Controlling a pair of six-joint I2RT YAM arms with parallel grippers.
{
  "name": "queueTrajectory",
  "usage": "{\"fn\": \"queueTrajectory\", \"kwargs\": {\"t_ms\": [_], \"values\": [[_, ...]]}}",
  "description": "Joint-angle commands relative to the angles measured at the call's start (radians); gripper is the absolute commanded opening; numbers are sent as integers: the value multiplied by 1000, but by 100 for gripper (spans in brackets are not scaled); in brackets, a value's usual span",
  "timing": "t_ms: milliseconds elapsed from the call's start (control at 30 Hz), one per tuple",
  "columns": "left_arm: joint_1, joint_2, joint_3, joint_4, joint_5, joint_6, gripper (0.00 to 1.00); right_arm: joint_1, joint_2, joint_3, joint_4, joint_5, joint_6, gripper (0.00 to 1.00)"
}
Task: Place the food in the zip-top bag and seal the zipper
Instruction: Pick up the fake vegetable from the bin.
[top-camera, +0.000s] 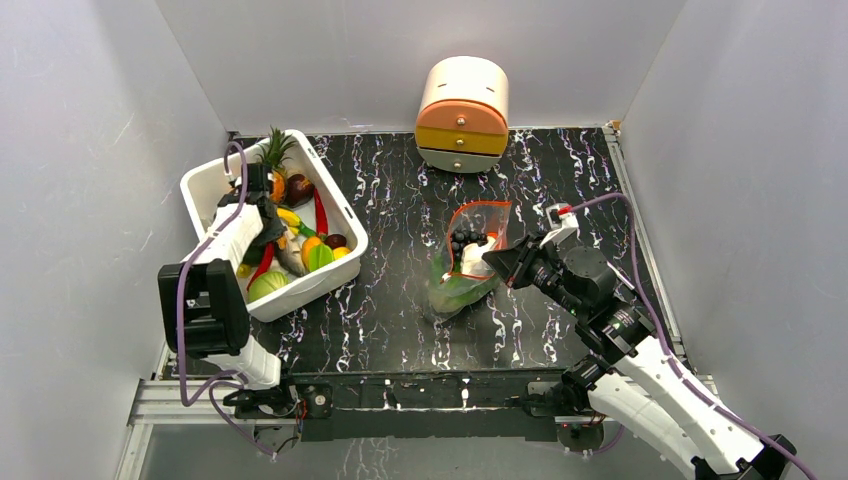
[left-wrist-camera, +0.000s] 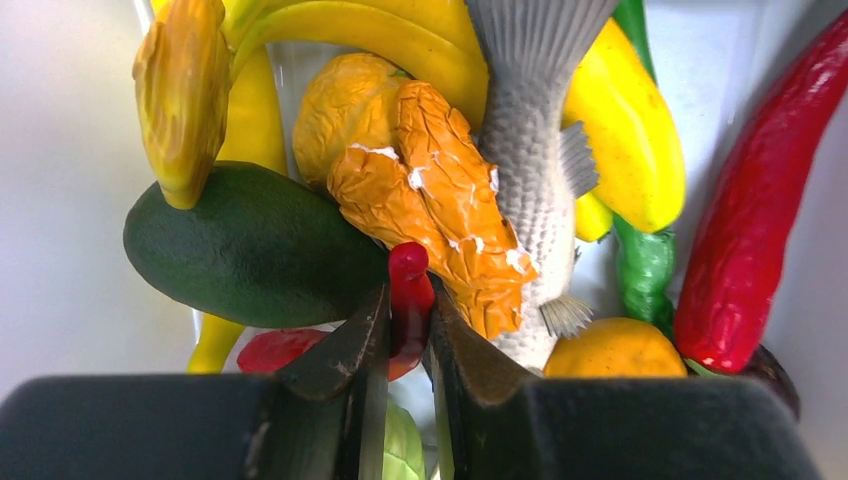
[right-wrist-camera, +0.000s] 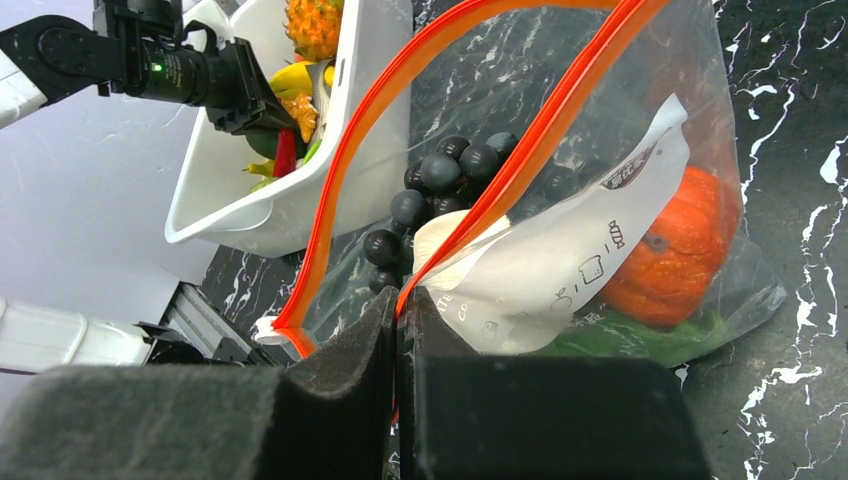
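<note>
My left gripper (left-wrist-camera: 408, 300) is down in the white tub (top-camera: 312, 285), shut on the tip of a slim red chilli (left-wrist-camera: 410, 275). A second, bigger red chilli (left-wrist-camera: 745, 250) lies at the tub's right side. A pale green leafy piece (left-wrist-camera: 402, 450) shows below the fingers. The clear zip-top bag (top-camera: 468, 262) stands at mid-table with its mouth open. It holds dark grapes (right-wrist-camera: 440, 175), an orange-red fruit (right-wrist-camera: 675, 250) and something green. My right gripper (right-wrist-camera: 400, 300) is shut on the near side of the red-orange zipper (right-wrist-camera: 560, 110).
The tub also holds a pineapple (top-camera: 275, 150), bananas (left-wrist-camera: 400, 30), a toy fish (left-wrist-camera: 530, 170), an avocado (left-wrist-camera: 250, 245) and an orange shrimp-like piece (left-wrist-camera: 440, 200). A round orange-and-cream drawer unit (top-camera: 462, 113) stands at the back. Grey walls close in on both sides.
</note>
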Motion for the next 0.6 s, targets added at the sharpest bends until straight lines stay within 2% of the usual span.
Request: {"fn": "queueTrajectory", "kwargs": {"t_ms": [0,200,433,567], "values": [[2,-71,35,-38,68,-37,10,1,-17,54,46,4,-1,0],[1,-119,70,-47,242,-47,6,1,33,71,75,-69,-11,0],[-4,-174,174,-49,483,-53,6,1,103,112,105,-166,-37,0],[-8,-201,239,-74,567,-55,6,1,151,153,122,-214,-51,0]]}}
